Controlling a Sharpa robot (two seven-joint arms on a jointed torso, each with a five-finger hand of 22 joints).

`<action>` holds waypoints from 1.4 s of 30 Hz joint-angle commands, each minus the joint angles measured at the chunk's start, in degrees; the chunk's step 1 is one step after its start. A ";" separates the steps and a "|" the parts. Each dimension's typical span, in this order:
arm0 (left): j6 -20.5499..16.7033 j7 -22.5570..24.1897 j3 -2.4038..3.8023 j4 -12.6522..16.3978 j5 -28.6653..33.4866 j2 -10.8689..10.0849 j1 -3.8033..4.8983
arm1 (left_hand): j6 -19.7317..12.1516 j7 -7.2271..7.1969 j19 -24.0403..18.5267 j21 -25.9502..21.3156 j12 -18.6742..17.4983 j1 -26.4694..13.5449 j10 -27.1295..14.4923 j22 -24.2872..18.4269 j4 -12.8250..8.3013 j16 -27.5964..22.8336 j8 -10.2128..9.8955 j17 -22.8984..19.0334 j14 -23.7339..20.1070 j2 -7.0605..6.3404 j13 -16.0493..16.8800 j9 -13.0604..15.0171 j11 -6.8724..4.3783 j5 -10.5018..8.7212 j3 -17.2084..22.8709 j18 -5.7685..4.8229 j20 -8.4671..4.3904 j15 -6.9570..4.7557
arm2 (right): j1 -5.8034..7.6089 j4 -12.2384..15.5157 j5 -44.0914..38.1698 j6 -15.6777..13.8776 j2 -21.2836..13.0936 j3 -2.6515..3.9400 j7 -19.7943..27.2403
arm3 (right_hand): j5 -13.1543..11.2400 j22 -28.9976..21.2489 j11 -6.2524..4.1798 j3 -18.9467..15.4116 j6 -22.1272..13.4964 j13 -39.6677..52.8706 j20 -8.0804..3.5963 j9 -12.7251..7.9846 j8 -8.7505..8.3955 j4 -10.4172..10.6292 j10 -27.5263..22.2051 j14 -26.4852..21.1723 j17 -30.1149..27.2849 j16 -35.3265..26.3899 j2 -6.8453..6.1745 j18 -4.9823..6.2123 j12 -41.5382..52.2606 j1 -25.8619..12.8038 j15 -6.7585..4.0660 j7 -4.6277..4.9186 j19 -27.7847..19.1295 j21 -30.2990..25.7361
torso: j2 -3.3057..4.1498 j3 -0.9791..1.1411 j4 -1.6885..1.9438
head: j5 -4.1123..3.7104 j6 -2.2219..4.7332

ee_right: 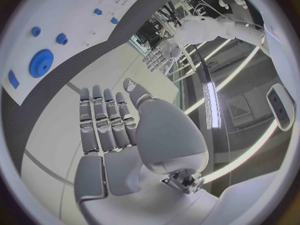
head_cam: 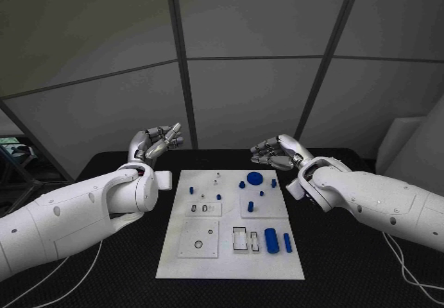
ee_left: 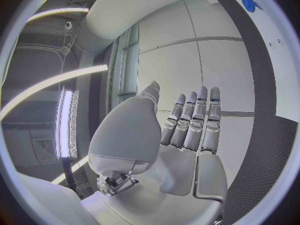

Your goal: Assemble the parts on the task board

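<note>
The white task board [head_cam: 231, 263] lies in the middle of the black table. On it are several blue parts: a round gear [head_cam: 253, 177], small pegs [head_cam: 192, 190], a thick cylinder [head_cam: 271, 240] and a thin bar [head_cam: 287, 242]. My left hand [head_cam: 155, 143] is raised above the table beyond the board's far left corner, fingers half curled toward the thumb, holding nothing [ee_left: 187, 130]. My right hand [head_cam: 274, 154] hovers beyond the far right corner, also empty with fingers extended [ee_right: 106, 120]. The gear [ee_right: 41, 64] and the board [ee_right: 62, 15] appear in the right wrist view.
Black table [head_cam: 351, 269] surrounds the board on both sides. Grey wall panels [head_cam: 240, 96] stand behind the table. White cables [head_cam: 74, 269] trail across the table near each arm.
</note>
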 commanded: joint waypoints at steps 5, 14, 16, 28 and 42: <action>3.90 -2.66 0.06 3.25 -4.01 -1.84 0.23 | 5.65 0.17 5.24 3.06 0.78 1.63 7.37 1.15 -2.63 1.87 0.52 2.43 8.20 1.23 0.24 -0.44 -2.20 -0.35 -0.08 -0.47 -2.19 -2.49 | 2.25 -0.49 -21.53 3.28 0.37 0.09 -7.21 | -0.66 2.87 -2.34 5.35 6.87 0.20 -3.50 0.01 -0.93 -1.95 9.00 12.63 1.63 1.51 -2.77 0.76 -2.25 -0.33 -3.63 -1.67 7.62 6.65 | 1.78 -0.19 0.37 | -0.58 0.36; 5.94 -4.52 0.06 9.60 -5.76 -5.13 0.22 | 7.34 -0.22 7.18 4.56 -0.78 1.46 9.39 1.87 -3.18 2.40 -0.49 4.38 10.41 1.28 0.07 -0.73 -2.70 -0.38 -0.18 -0.64 -3.20 -3.27 | 4.84 1.37 -37.53 9.62 0.97 0.10 -17.22 | -1.57 8.10 -4.08 4.58 8.85 0.25 -7.56 0.05 -1.52 -1.37 11.16 24.08 6.17 7.27 -4.68 0.62 -2.53 -1.23 -6.71 -3.14 14.23 16.05 | 4.13 -0.61 1.57 | -1.86 1.10; 6.15 -4.70 0.06 10.97 -5.83 -5.80 0.22 | 7.24 -0.12 7.07 4.56 -1.23 1.32 9.19 1.87 -3.24 2.07 -0.82 4.50 10.06 1.24 -0.01 -0.78 -2.57 -0.38 -0.29 -0.68 -3.15 -3.13 | 5.22 1.73 -39.93 10.70 1.15 0.10 -18.99 | -2.76 9.06 -4.36 4.75 9.18 0.25 -8.00 0.04 -1.69 -0.97 11.51 25.38 7.27 8.36 -4.98 0.59 -2.55 -1.45 -7.03 -3.45 14.65 17.63 | 4.62 -0.75 1.90 | -2.16 1.12; 6.92 -5.48 0.07 16.37 -5.96 -8.14 0.20 | 6.84 0.18 6.60 4.44 -2.27 0.99 8.59 1.84 -3.50 1.28 -1.66 4.77 9.21 1.17 -0.13 -0.85 -2.20 -0.38 -0.60 -0.76 -2.94 -2.76 | 6.26 2.56 -46.20 16.01 2.53 0.09 -23.75 | -4.09 15.33 -4.52 8.08 8.65 0.17 -8.85 -0.03 -2.52 3.12 9.33 26.13 18.94 25.21 -8.15 0.57 -2.63 -2.21 -7.45 -4.15 15.54 27.58 | 7.83 -1.27 2.97 | -3.49 2.11; 7.01 -5.49 0.09 17.37 -5.96 -8.38 0.20 | 6.74 0.29 6.49 4.43 -2.55 0.87 8.42 1.84 -3.57 1.04 -1.88 4.84 8.97 1.16 -0.14 -0.85 -2.09 -0.39 -0.71 -0.76 -2.86 -2.65 | 6.34 1.94 -47.14 19.08 3.16 0.08 -24.91 | -4.34 21.11 -4.27 9.41 6.84 0.17 -8.55 0.01 -2.48 6.65 6.78 25.79 39.93 48.25 -10.02 0.56 -2.42 -0.96 -7.11 -4.19 14.75 35.88 | 8.98 -1.35 3.45 | -3.97 2.42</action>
